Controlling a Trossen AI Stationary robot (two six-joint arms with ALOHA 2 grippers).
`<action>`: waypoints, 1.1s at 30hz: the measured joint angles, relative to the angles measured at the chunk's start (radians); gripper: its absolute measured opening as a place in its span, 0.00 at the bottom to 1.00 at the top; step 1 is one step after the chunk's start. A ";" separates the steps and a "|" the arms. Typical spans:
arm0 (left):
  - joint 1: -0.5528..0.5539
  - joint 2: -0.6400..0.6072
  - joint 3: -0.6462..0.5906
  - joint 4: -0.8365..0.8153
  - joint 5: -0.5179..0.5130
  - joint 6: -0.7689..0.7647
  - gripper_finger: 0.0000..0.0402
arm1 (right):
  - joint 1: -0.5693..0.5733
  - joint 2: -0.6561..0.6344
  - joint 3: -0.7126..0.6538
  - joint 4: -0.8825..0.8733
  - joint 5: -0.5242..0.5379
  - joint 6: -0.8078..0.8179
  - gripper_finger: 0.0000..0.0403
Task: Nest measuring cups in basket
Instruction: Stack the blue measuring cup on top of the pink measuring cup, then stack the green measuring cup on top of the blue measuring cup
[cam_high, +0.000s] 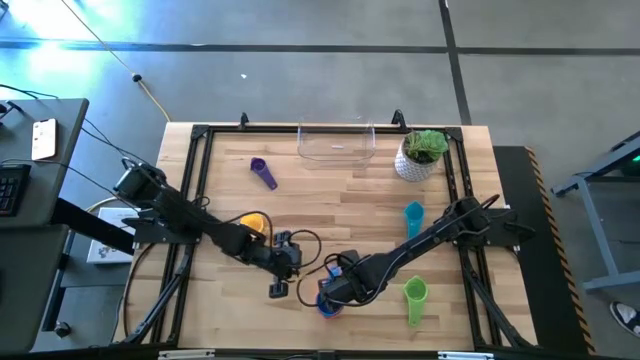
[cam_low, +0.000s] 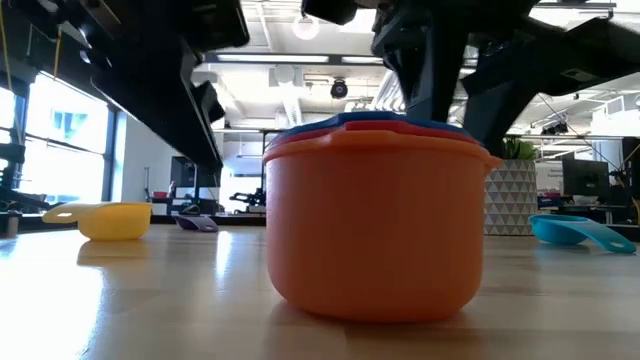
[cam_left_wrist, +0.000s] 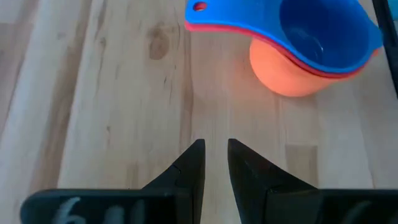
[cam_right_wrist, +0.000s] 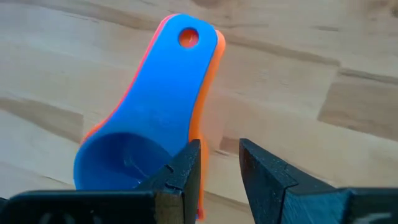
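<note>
Well beyond the right pincer, near the far right corner of the table: white pot with a green plant. Well off to the outer side of the left pincer, past the table edge: dark desk bearing a phone and a keyboard.

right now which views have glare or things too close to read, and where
High view: bright glare on the floor at upper left, table evenly lit. Low view: the orange cup sits so close it fills the middle and hides things behind it, and ceiling lamps shine bright. Left wrist view: the orange cup glows on the wood.
</note>
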 joint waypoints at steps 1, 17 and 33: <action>0.004 0.006 0.000 -0.006 0.006 0.001 0.15 | -0.002 0.000 0.000 0.005 0.000 -0.010 0.25; 0.002 -0.253 0.000 -0.253 0.013 -0.062 0.15 | 0.031 -0.065 0.000 -0.183 -0.006 -0.014 0.25; 0.002 -0.565 0.000 -0.316 -0.070 -0.114 0.15 | 0.134 -0.080 0.000 -0.485 -0.138 -0.127 0.25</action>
